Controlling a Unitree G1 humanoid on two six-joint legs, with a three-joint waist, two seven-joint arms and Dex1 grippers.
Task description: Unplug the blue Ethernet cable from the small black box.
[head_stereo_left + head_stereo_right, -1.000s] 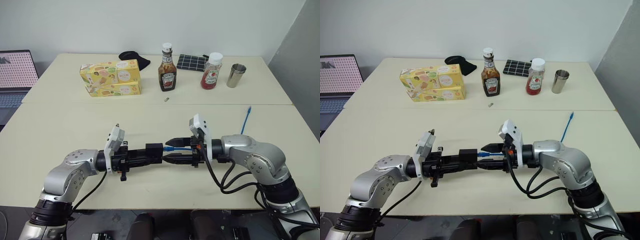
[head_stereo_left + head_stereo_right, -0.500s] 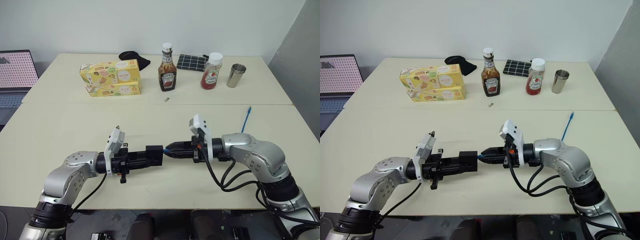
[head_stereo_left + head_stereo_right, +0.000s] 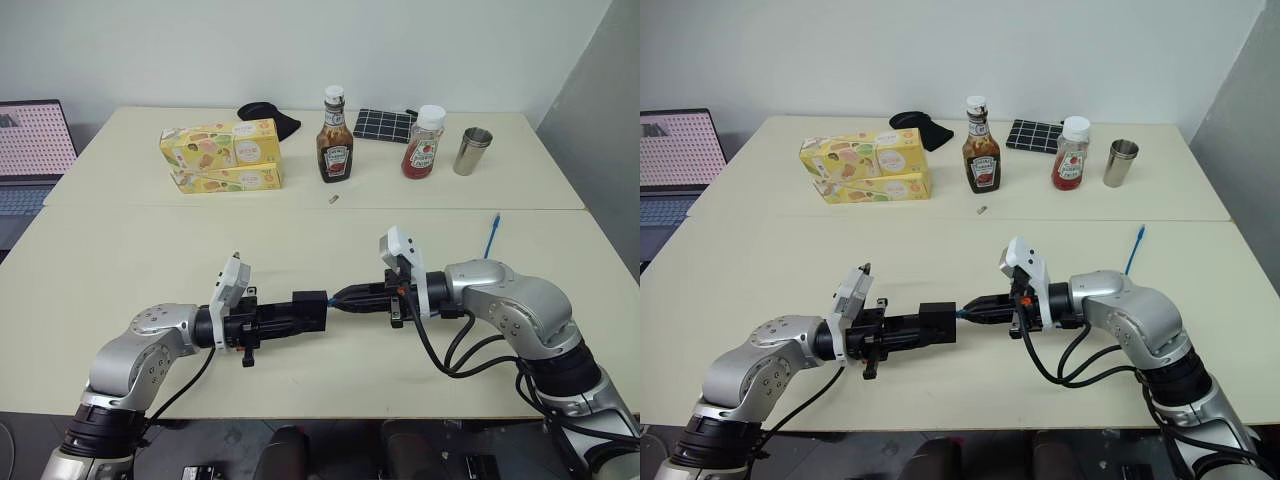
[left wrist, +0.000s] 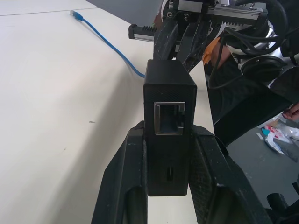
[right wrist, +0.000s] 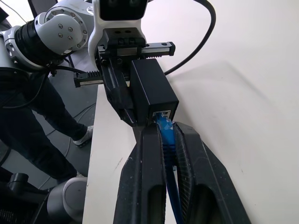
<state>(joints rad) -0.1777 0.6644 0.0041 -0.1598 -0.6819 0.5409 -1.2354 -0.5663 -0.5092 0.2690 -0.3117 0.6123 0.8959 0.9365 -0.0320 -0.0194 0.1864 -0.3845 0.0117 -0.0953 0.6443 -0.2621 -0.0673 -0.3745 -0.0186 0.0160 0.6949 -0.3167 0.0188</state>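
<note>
We have the right gripper (image 5: 164, 140) clenched on the blue Ethernet cable (image 5: 166, 130), the two black fingers (image 5: 145, 158) pinching the cord just behind its plug, which sits in the port of the small black box (image 5: 152, 88). We judge this placement deliberate: a grip close to the plug lets a pull act along the port rather than bend the cord.

We have the left gripper (image 4: 168, 154) clamped on the small black box (image 4: 169, 116), one finger (image 4: 126, 177) on each flat side, with the box end projecting past the fingertips. This hold works as a brace, so the box should stay put when the plug is drawn out. A second, empty port on the box faces the left wrist camera.

In the head views the box (image 3: 309, 303) is held above the front of the cream table (image 3: 130, 250), between the two grippers, which point at each other. The box's long axis runs roughly level from left to right, and the plugged port faces the right gripper (image 3: 350, 296). The cable leaves in line with that axis; its free end (image 3: 493, 235) lies on the table by the right arm, pointing away from us

The plug is not yet out
</note>
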